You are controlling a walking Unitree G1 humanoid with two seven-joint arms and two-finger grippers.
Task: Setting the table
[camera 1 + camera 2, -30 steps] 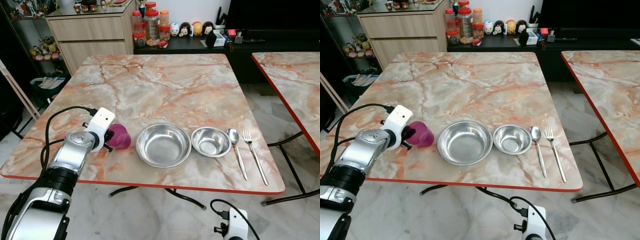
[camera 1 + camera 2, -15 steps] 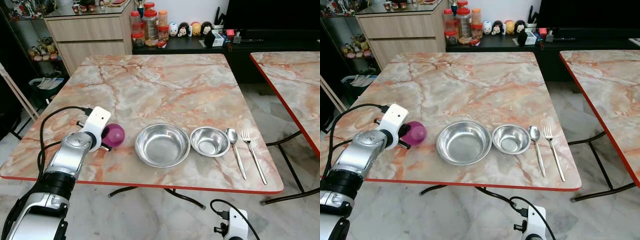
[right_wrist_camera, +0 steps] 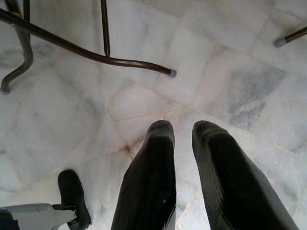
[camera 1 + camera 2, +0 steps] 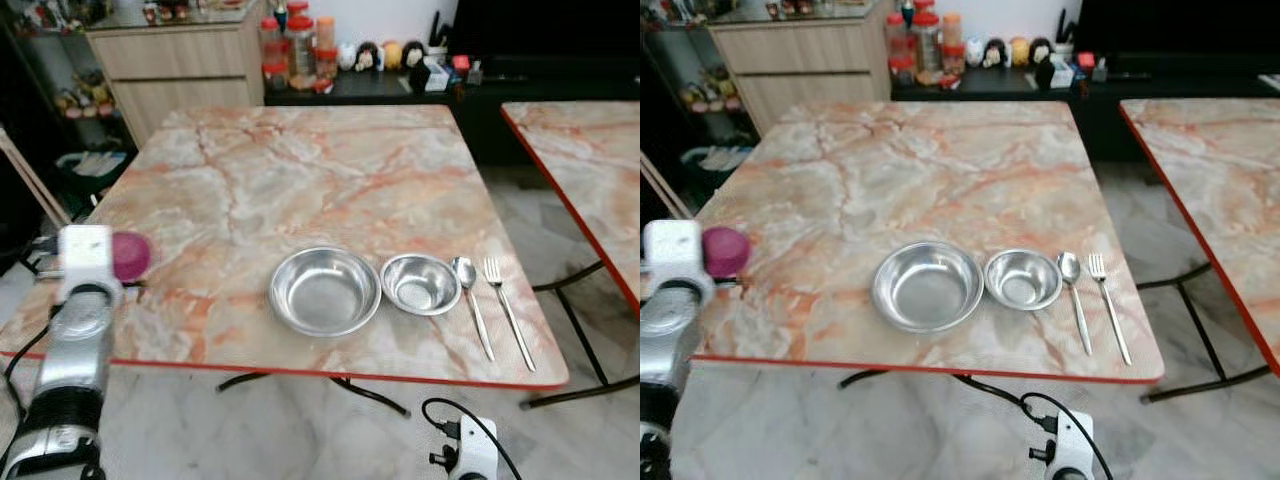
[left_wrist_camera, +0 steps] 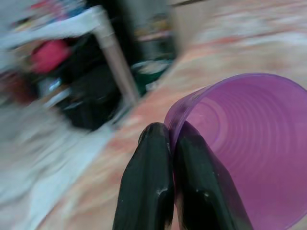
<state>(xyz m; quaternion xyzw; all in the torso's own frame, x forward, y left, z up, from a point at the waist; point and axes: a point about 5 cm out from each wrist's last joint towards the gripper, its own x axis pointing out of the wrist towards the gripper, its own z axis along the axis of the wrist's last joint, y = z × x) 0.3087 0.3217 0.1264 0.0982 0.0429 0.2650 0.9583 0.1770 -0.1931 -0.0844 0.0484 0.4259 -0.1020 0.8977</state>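
Note:
My left gripper [image 5: 168, 133] is shut on the rim of a purple plastic cup [image 4: 131, 255], held on its side over the marble table's [image 4: 300, 170] left edge. The cup's open mouth [image 5: 244, 148] faces the wrist camera. Along the table's front edge stand a large steel bowl [image 4: 325, 291] and a small steel bowl [image 4: 421, 284], with a spoon [image 4: 470, 295] and a fork [image 4: 507, 305] to their right. My right gripper [image 3: 183, 130] hangs low over the floor, with a narrow gap between its fingers and nothing in it.
A second marble table [image 4: 590, 160] stands to the right across a gap of tiled floor. A wooden cabinet [image 4: 180, 60] and a dark counter with jars [image 4: 300, 45] lie beyond the far edge. Metal table legs [image 3: 105, 57] cross the floor near the right gripper.
My left arm has swung left with the purple cup, from beside the large bowl to the table's left edge. The bowls, spoon and fork have not moved.

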